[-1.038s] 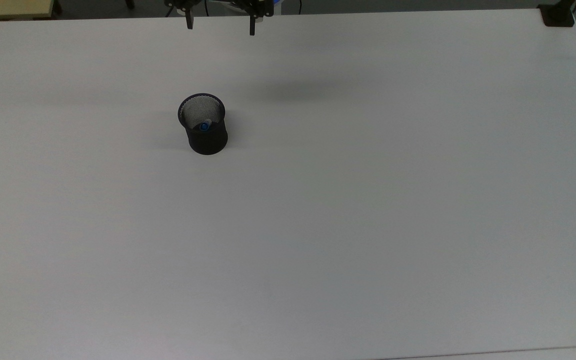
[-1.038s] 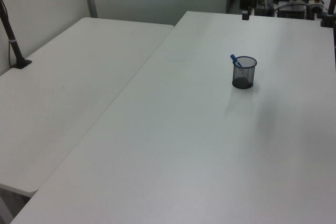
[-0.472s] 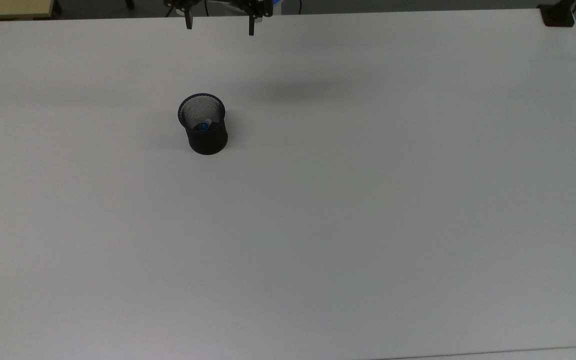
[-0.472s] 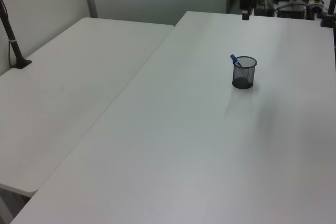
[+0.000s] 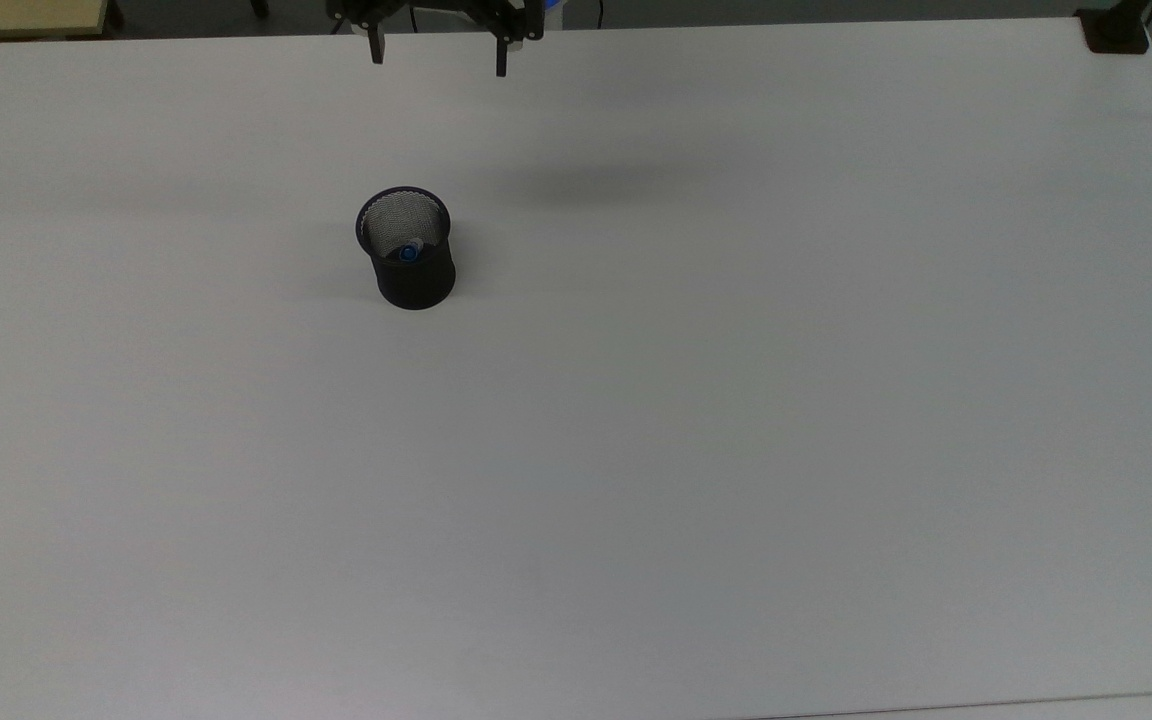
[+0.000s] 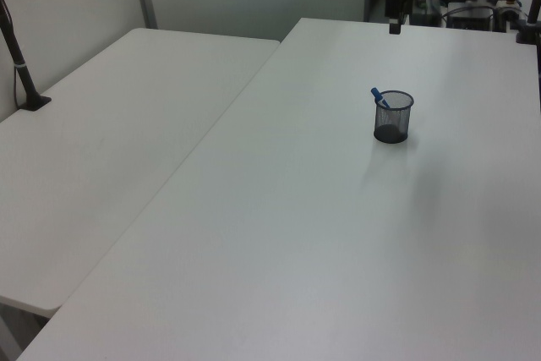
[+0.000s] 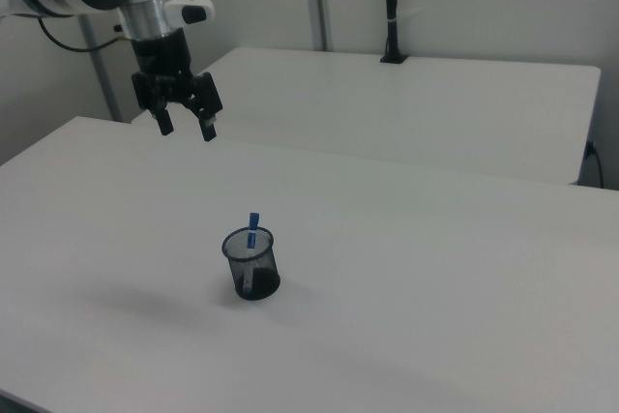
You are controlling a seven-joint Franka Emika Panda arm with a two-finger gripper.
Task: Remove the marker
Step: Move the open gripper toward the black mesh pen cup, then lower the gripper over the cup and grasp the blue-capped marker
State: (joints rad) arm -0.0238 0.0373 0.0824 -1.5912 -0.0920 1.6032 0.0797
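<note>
Your gripper (image 7: 185,127) hangs high over the far part of the bench (image 5: 736,400), fingers (image 7: 207,129) spread wide apart and holding nothing, pointing straight down. The marker (image 7: 252,230) is well apart from them and lower: in the right view it sits down and to the right view's right of the fingers; in the top view the gripper (image 5: 438,58) is up by the bench's top edge and the marker's blue cap (image 5: 406,252) lies below it, a shade to the top view's left. The marker stands inside the black mesh cup (image 7: 251,264), the cup's sole content as far as you can see, its long axis close to upright with a slight lean against the rim, the blue cap poking just above the lip. The left view shows that lean too, the marker (image 6: 379,97) tipping towards the left view's left out of the mesh cup (image 6: 393,116). So your coming move, by my reckoning, is a travel across and down until the open fingers straddle that cap from above. Watch the cup's rim: the cap sits close against it, and a finger catching the mesh could tip the whole cup over.
</note>
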